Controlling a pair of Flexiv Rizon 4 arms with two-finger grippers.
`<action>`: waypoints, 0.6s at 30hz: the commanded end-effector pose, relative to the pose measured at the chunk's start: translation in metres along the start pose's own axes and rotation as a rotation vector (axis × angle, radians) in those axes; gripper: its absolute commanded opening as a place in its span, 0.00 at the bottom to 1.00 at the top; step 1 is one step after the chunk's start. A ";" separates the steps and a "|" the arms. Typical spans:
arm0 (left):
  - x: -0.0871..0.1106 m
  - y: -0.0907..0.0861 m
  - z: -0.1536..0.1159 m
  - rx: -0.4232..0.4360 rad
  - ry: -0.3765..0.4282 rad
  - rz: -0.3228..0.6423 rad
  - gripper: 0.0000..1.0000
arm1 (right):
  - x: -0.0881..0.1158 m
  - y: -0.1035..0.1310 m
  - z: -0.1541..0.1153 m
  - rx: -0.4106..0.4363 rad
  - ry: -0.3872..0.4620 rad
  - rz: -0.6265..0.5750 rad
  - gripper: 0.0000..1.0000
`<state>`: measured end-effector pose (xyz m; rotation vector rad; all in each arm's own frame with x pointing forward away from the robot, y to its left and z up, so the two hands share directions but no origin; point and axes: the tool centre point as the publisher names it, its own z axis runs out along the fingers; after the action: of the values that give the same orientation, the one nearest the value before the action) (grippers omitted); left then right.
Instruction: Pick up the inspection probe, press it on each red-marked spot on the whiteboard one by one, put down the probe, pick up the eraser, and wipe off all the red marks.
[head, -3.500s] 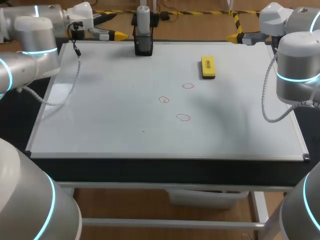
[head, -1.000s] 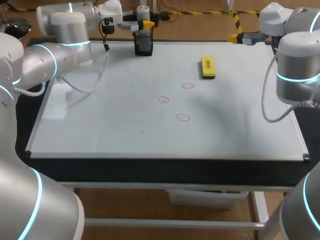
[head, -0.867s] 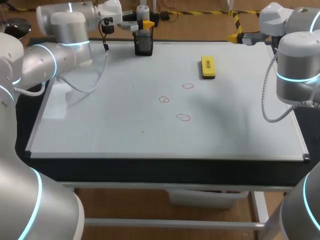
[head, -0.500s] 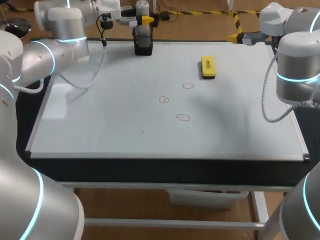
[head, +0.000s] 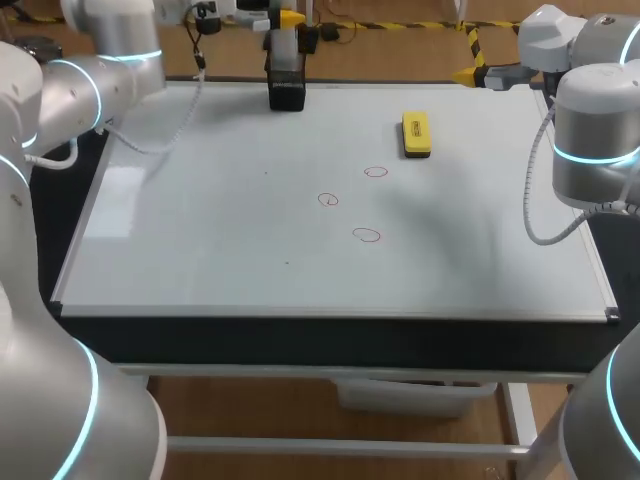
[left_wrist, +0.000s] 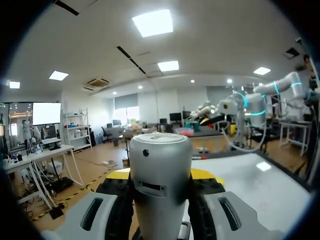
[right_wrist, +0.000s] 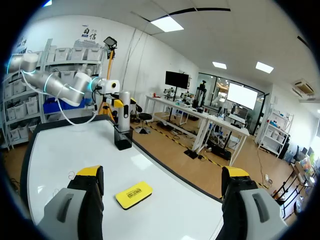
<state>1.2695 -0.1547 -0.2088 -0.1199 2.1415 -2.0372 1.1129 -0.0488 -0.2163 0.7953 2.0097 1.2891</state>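
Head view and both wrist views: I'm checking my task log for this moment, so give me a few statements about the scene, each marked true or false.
1. The eraser lies on the whiteboard, touched by neither arm. True.
2. Three red marks are on the whiteboard. True.
3. The right fingers are shut on the eraser. False: they stand open and clear of it, with the eraser lying ahead of them.
4. The left fingers hang over the red marks. False: they are at the whiteboard's far edge, shut on the probe.
5. The probe lies flat on the whiteboard. False: it stands upright.
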 end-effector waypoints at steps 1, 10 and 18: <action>-0.009 -0.015 0.000 -0.017 0.409 0.005 0.00 | -0.001 0.000 0.000 0.001 0.002 0.000 1.00; -0.004 -0.042 -0.006 0.000 0.392 0.030 0.00 | -0.001 0.000 0.000 0.001 0.002 0.000 1.00; 0.008 -0.057 -0.025 -0.008 0.320 -0.010 0.00 | -0.001 0.000 0.000 0.001 0.002 0.000 1.00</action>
<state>1.2543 -0.1447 -0.1572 -0.0484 2.1892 -2.0795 1.1129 -0.0488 -0.2163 0.7953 2.0097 1.2890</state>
